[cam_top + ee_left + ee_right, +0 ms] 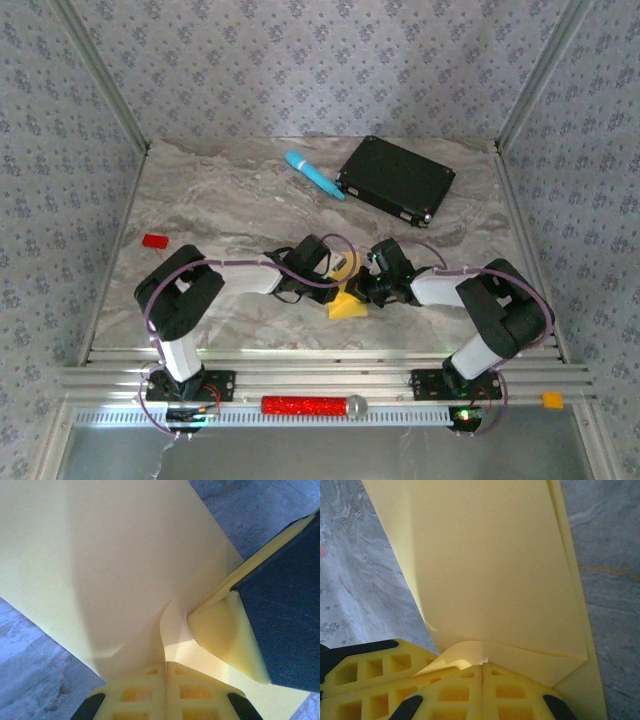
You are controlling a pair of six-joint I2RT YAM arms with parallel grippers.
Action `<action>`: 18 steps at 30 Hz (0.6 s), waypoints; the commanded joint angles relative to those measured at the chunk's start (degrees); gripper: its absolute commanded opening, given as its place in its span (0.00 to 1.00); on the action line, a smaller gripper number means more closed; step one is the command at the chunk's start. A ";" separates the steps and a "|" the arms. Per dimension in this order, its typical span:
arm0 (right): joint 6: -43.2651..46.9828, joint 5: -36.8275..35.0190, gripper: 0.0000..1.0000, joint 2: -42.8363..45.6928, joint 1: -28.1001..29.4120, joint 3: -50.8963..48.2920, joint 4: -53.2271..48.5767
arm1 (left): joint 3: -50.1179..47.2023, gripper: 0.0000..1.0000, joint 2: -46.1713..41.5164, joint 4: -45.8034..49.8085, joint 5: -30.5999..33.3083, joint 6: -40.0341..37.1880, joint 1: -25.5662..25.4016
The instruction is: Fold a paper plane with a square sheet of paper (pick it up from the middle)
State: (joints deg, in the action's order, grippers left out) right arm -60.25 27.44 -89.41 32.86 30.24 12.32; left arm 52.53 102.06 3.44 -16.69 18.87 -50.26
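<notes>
Yellow paper, 1 sheet [100, 555], pinched by 2 hands: left hand [166, 667], right hand [483, 666].

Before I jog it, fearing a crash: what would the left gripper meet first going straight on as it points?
The square sheet of paper it pinches; close beside that line, probably next, the right gripper's fingertips.

And the right gripper [484, 669] is pinched tight on the square sheet of paper's [495, 570] curled edge, marble table [355, 565] behind.

Creased yellow paper [348, 305], mid-table
</notes>
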 commanded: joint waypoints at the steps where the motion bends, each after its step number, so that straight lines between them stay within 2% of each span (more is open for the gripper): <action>1: -0.54 -0.40 0.04 1.33 -0.47 -0.72 0.50 | -1.35 0.04 -0.11 3.58 0.69 -1.12 0.54; 9: 0.18 0.92 0.05 3.48 0.59 0.37 -0.79 | -1.36 0.04 -0.11 3.85 0.61 -1.28 0.65; 18: 1.08 -3.14 0.03 -1.42 0.80 -1.05 -5.28 | -0.82 0.05 -0.81 4.52 0.46 -1.12 0.65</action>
State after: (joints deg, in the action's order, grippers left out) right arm -60.14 27.16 -89.21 33.71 30.09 11.46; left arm 52.53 102.02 3.55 -16.69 18.85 -50.19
